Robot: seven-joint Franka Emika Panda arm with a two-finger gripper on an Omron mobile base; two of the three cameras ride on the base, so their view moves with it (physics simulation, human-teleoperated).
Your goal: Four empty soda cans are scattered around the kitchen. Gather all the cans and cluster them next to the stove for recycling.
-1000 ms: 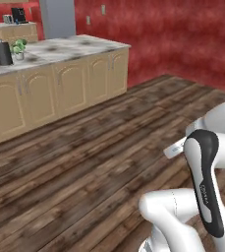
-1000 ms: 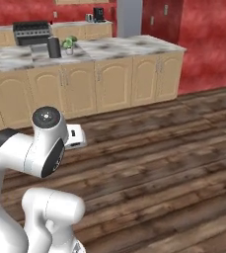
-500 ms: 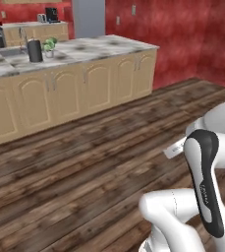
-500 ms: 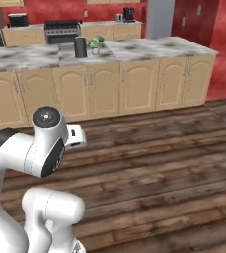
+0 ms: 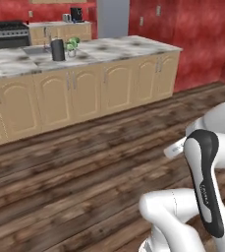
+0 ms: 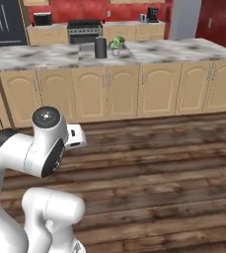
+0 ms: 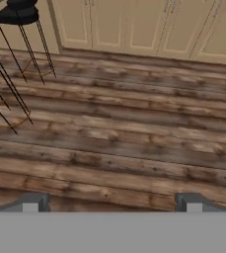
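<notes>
The soda cans are out of view. The black stove stands against the far red wall behind the island, and the right base view also catches the stove. My gripper is open over bare wood floor, its two fingertips wide apart with nothing between them. The arm is folded close to the base.
A long marble-topped island with beige cabinet doors crosses the room ahead; a dark cylinder and a small plant stand on it. Black bar stools stand at its left end. A black fridge is far left.
The whole scene has slid to the right in both base views as the base turned; the island and stove now sit more central. The arm's pose is the same.
</notes>
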